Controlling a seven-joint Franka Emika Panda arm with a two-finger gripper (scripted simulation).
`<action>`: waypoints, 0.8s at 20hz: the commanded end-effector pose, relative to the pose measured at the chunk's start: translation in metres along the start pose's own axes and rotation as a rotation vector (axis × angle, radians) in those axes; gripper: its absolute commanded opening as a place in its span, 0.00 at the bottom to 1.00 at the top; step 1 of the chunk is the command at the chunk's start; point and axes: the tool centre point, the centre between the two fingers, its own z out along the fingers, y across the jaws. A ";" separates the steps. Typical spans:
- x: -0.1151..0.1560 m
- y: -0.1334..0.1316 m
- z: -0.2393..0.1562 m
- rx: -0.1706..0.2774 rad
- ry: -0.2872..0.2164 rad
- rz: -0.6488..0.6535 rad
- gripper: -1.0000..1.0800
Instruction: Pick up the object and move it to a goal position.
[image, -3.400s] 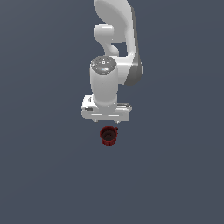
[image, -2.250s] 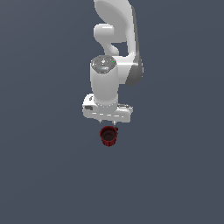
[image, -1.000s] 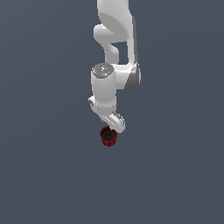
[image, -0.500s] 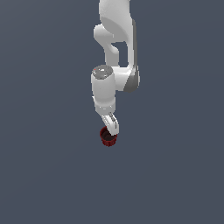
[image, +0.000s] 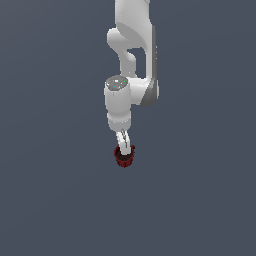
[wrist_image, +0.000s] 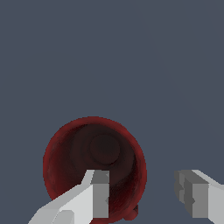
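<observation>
Item: small dark red tapered cup (wrist_image: 94, 162) with rimmed mouth, standing upright, mouth up, on the plain grey surface; no tabletop edge or corner is showing, so placing it that way is not possible.

Item: white two-fingered gripper (wrist_image: 146, 194), hanging open and holding nothing. One finger (wrist_image: 98, 192) is showing over the cup's mouth, the other outside the wall.

Handling judgement: the fingers are straddling the rim; closing squarely on the wall, low enough to avoid tipping, looks best.

Finish: cup matte, round; fingers blocky.

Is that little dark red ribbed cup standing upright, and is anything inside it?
Upright and empty. The wrist view looks straight down the dark red ribbed cup past its round rim to a bare bottom; one gripper finger overlaps its mouth.
</observation>
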 end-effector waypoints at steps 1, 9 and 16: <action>0.000 0.001 0.001 0.002 0.002 0.028 0.62; 0.001 0.001 0.003 0.003 0.003 0.042 0.62; 0.001 0.002 0.023 0.004 0.003 0.046 0.62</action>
